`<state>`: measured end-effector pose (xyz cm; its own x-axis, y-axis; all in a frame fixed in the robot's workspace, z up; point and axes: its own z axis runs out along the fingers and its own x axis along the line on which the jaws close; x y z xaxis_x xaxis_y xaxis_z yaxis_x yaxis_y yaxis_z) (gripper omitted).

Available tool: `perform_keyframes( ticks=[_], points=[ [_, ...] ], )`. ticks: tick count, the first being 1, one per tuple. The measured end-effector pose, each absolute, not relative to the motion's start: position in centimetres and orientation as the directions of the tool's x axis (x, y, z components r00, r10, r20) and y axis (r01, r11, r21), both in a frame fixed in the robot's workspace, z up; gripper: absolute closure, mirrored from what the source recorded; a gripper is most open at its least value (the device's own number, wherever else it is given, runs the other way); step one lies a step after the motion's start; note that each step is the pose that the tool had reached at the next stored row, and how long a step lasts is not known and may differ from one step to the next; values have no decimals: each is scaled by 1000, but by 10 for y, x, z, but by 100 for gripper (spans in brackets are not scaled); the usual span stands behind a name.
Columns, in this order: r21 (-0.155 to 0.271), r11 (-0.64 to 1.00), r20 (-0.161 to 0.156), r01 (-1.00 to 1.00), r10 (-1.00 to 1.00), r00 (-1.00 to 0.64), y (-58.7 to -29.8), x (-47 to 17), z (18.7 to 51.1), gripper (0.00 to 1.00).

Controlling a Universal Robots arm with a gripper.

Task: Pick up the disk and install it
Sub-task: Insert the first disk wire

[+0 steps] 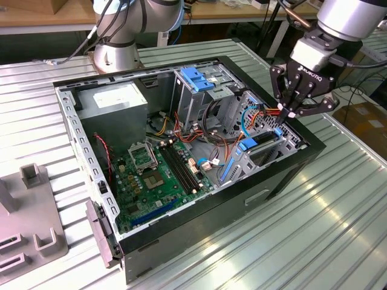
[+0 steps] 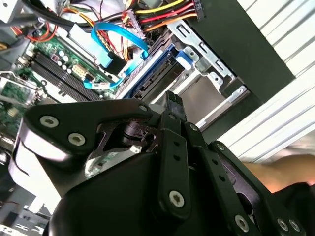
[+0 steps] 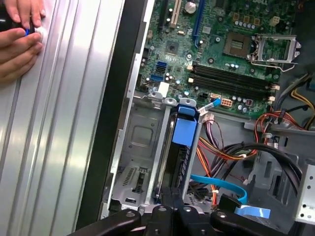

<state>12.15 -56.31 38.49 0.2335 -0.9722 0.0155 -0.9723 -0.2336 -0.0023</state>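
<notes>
The disk stands on edge in the bay at the exterior view's right end of the open computer case. Blue rails run along it and a blue tab sits at its end. In the first wrist view the disk sits deep in the metal bay, with the blue tab toward the motherboard. In the second wrist view the disk lies beyond the fingertips. My gripper hangs just over the disk's outer end. The gripper is shut, its fingertips pressed together with nothing between them. The second wrist view shows the gripper the same way.
Inside the case are a motherboard, a grey power-supply box, a drive cage with a blue handle and loose cables. A person's hand rests on the ribbed table. A grey fixture sits at the exterior view's left.
</notes>
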Motion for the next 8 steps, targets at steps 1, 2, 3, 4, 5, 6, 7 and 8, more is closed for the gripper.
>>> perform_keyframes(
  ticks=[1,2,3,4,5,6,7,8],
  points=[
    [-2,-250,15,-968,-968,250,-563,122,385,90],
    [-2,-267,15,-964,-964,267,-563,123,385,90],
    [-2,-277,15,-961,-961,277,-563,123,385,90],
    [-2,-287,15,-958,-958,287,-563,126,385,90],
    [-2,-294,15,-956,-956,294,-563,130,385,90],
    [-2,-298,15,-955,-954,298,-563,133,384,90],
    [-2,-302,15,-953,-953,302,-563,136,384,90],
    [-2,-308,15,-951,-951,308,-562,140,384,90]
  ],
)
